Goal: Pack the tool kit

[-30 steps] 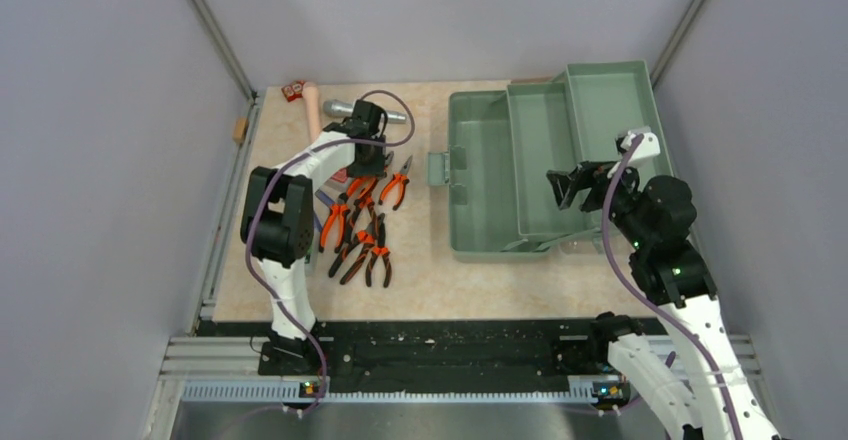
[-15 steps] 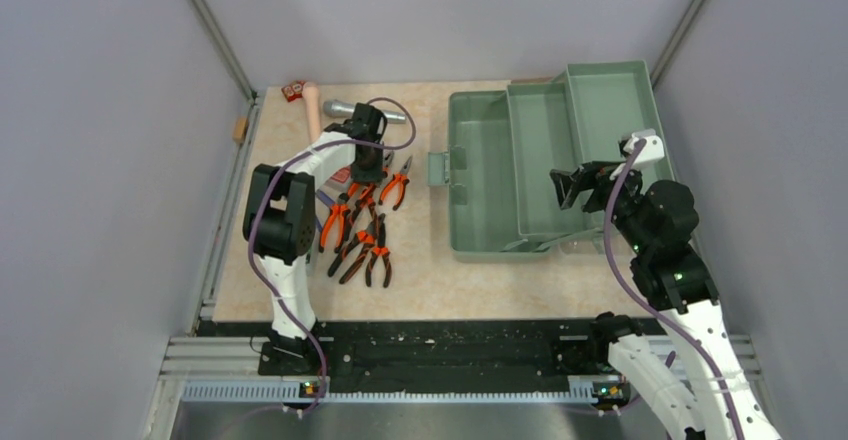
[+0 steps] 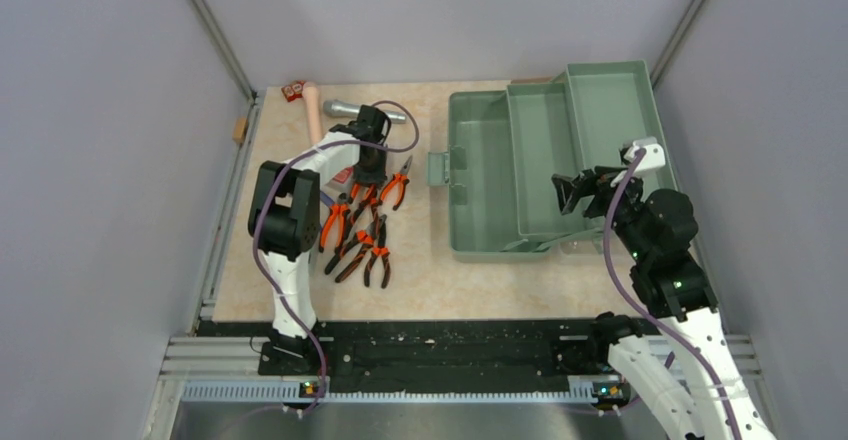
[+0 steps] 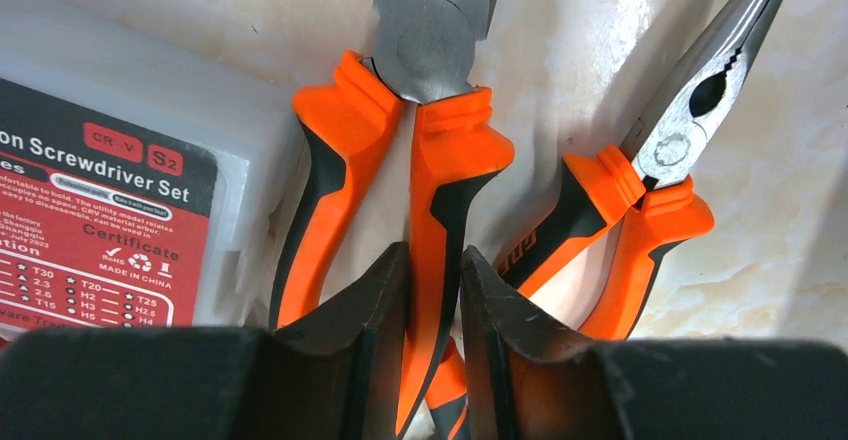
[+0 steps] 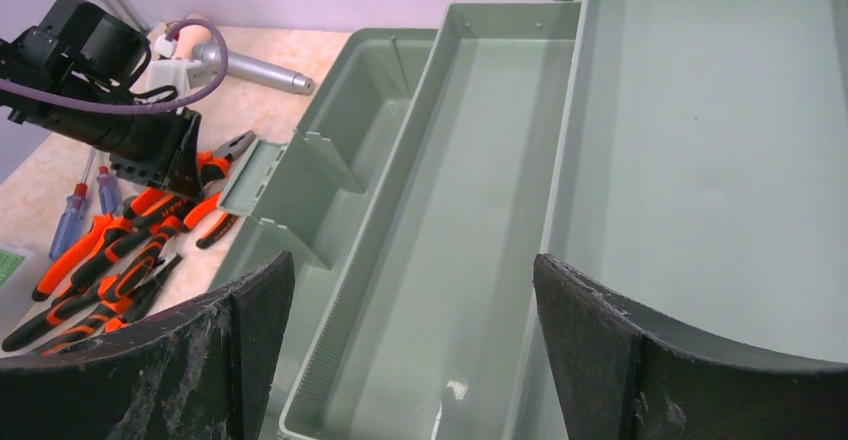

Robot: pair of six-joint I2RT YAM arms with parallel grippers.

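Left arm [image 3: 288, 222], 9 o'clock; right arm [image 3: 668, 260], 4 o'clock | white links, black joints | purple cables [image 5: 224, 60] | black scuffed fingers [image 5: 680, 360]

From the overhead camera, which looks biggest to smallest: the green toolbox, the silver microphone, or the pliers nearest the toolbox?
1. Green toolbox, by far.
2. Silver microphone, though partly covered.
3. Pliers nearest the toolbox, somewhat shorter.

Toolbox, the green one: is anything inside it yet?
Nothing visible: the toolbox basin and its tray show bare floors. The space beneath the tray is covered, and the right gripper hides the near end. The pliers lie outside.
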